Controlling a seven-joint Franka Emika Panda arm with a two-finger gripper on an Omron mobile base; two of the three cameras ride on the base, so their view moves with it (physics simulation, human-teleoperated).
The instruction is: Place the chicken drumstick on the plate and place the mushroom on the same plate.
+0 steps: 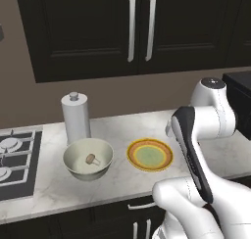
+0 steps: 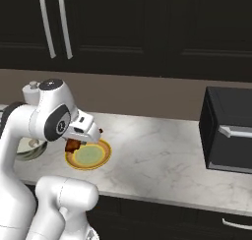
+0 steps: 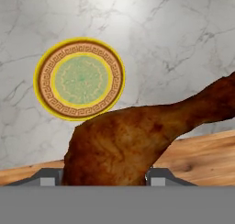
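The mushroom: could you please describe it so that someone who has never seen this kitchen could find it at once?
On the marble counter, right of the stove and in front of the paper towel roll, stands a deep cream bowl. The mushroom lies inside: a tiny tan cap, unlike the flat yellow-rimmed plate alongside.

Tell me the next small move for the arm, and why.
Probably carry the drumstick further over the plate, then lower it. The gripper holds the drumstick above the counter, and in the hand view the plate lies off to one side, with nothing on it. The mushroom waits in the bowl.
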